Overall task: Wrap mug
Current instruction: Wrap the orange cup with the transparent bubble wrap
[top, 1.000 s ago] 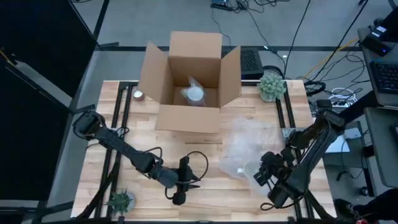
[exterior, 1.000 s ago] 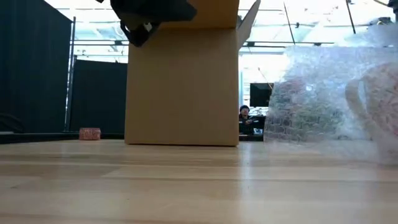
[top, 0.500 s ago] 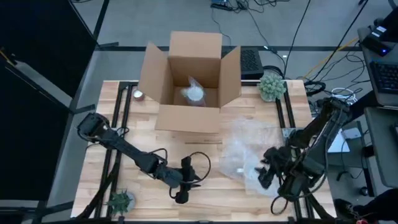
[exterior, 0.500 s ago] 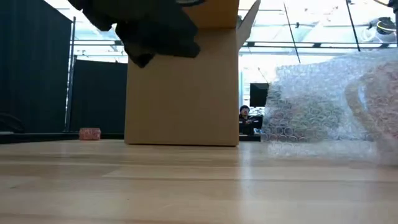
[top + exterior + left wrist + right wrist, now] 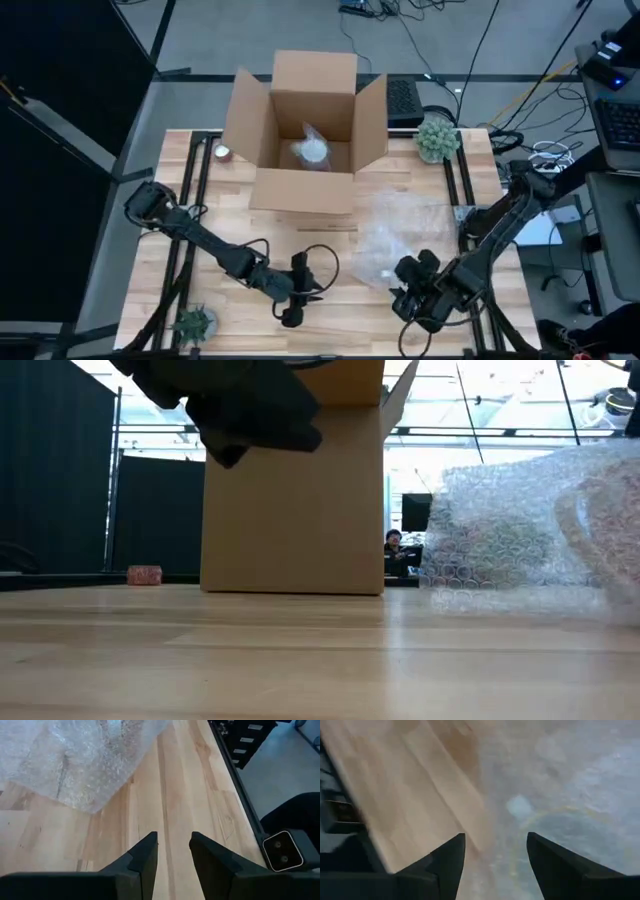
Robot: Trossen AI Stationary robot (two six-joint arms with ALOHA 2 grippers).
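From above I see the wooden table [image 5: 330, 250] with an open cardboard box [image 5: 305, 130] standing at its far side. Inside the box lies a pale bundle [image 5: 310, 150] that looks wrapped in clear plastic; I cannot tell what it is.

The sheet of bubble wrap [image 5: 400, 235] lies on the right half of the table, in front of the box. The mug [image 5: 600, 530] is under or inside this sheet, at its near right part. In the low view I see its curved handle and body through the bubbles, at the right edge of the picture. In the right wrist view the round rim of the mug [image 5: 565, 840] shows through the wrap, just ahead of the fingers.

The right gripper [image 5: 408, 290] is low over the near edge of the bubble wrap, close to the mug. Its jaws are spread wide and they pinch nothing.

The left gripper [image 5: 305, 292] waits over bare wood near the front edge, left of the wrap and apart from it. Its jaws stand a little apart, with only a narrow gap, and hold nothing.

A small green plant [image 5: 437, 137] stands at the far right corner, another plant [image 5: 195, 322] at the near left corner.
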